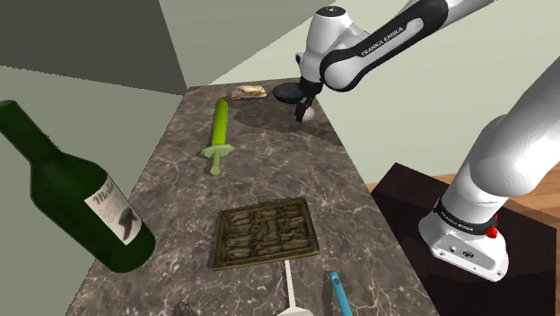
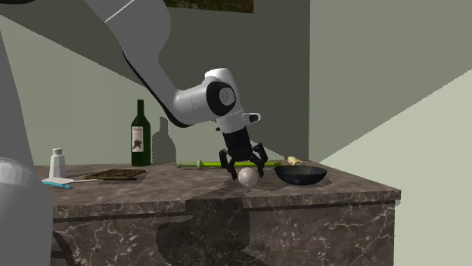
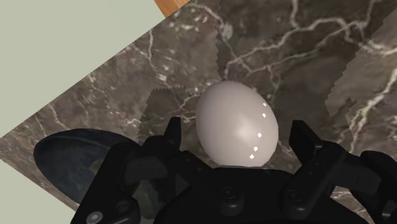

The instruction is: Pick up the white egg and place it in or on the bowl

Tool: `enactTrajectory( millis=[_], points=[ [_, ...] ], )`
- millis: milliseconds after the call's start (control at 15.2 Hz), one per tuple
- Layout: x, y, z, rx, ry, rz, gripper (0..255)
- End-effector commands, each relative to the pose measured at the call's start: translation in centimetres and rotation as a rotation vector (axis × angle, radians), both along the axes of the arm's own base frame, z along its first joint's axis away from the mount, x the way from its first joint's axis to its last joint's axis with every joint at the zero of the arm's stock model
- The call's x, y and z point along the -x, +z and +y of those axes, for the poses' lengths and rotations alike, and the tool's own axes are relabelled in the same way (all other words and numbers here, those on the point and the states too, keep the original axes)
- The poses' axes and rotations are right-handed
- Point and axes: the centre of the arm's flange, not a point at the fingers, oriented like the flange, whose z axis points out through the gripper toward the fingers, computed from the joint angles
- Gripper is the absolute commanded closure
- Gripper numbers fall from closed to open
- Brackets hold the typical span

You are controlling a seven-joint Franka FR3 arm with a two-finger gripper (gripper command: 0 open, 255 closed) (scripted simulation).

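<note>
While the tool (image 2: 246, 174) straddles the egg (image 3: 235, 124), the bowl (image 2: 300, 175) lies beside.

One counter (image 1: 269, 171) bears one egg (image 3: 236, 124), one bowl (image 2: 300, 175), one dark green bottle (image 1: 76, 193) and one green stick (image 1: 218, 135). There is also one brown grid tray (image 1: 266, 232), one yellowish lump (image 1: 249, 92), one white-handled utensil (image 1: 293, 292), one blue-handled tool (image 1: 337, 292) and one small white container (image 2: 57, 161).

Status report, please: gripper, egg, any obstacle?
Gripper down at egg, jaws open either side, not touching. Egg on counter beside bowl. No obstacle between them.
</note>
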Motion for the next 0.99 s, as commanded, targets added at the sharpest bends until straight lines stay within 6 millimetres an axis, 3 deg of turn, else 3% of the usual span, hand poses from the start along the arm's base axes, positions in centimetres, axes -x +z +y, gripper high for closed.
enactTrajectory(
  millis=[0,330,396,924],
  points=[
    [0.00,-0.11,0.01,0.000,0.000,0.000,0],
    [0.01,-0.11,0.01,0.000,0.000,0.000,0],
    [0.01,-0.11,0.01,0.000,0.000,0.000,255],
    [0.01,-0.10,0.01,0.000,0.000,0.000,255]
  ],
)
